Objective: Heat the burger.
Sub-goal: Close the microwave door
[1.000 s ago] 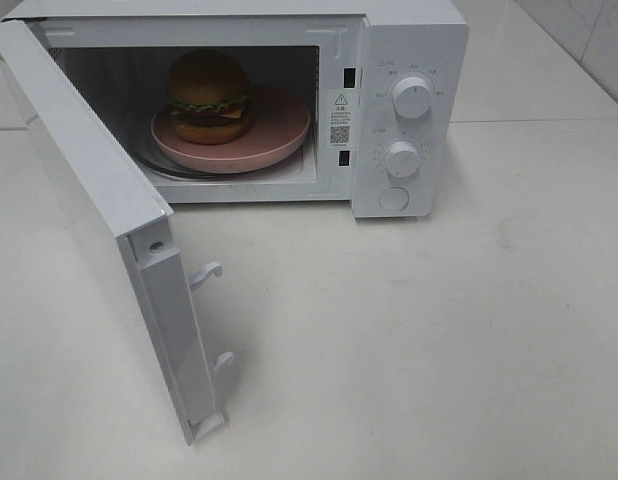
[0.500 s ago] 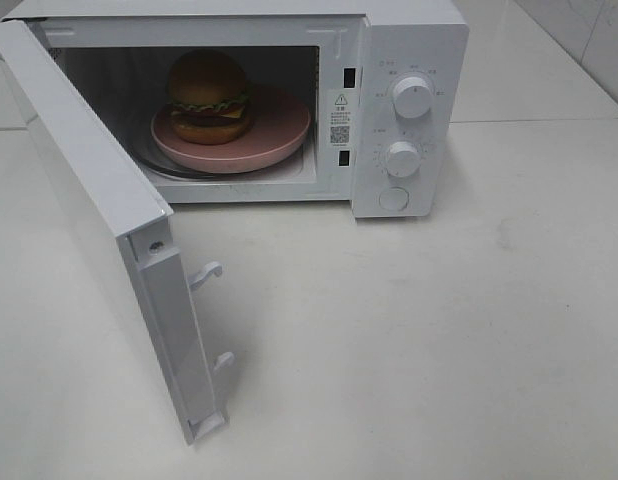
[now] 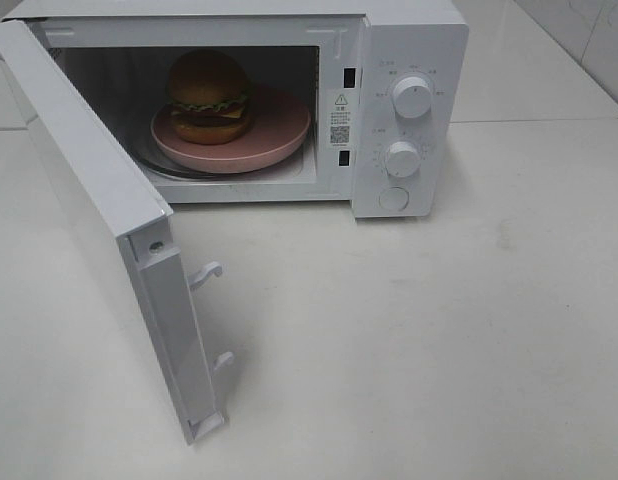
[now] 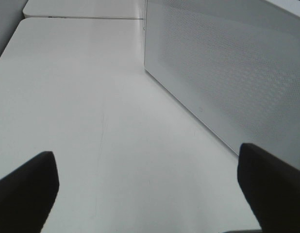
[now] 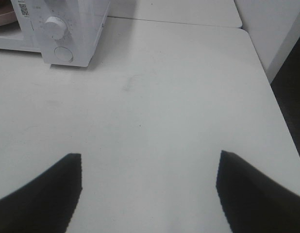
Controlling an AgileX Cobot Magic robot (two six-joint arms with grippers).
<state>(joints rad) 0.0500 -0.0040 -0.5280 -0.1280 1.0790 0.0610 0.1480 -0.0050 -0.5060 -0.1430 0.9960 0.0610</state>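
A tall burger with a glossy golden-brown bun, green lettuce and yellow cheese (image 3: 209, 95) is seated on a round pink plate (image 3: 279, 135), toward the plate's 9 o'clock edge, inside the cavity of a white box-shaped microwave oven (image 3: 409, 40). The oven's white hinged door (image 3: 89, 200) is swung wide open toward 7 o'clock over the white tabletop (image 3: 439, 330). The left gripper (image 4: 146, 151) is held with its dark fingers spread apart near the door's dotted outer face. The right gripper (image 5: 149, 156) is likewise spread, over the tabletop.

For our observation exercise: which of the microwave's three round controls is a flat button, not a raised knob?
The lowest control, the round button, lies flush with the panel; the upper knob and middle knob above it stand out.
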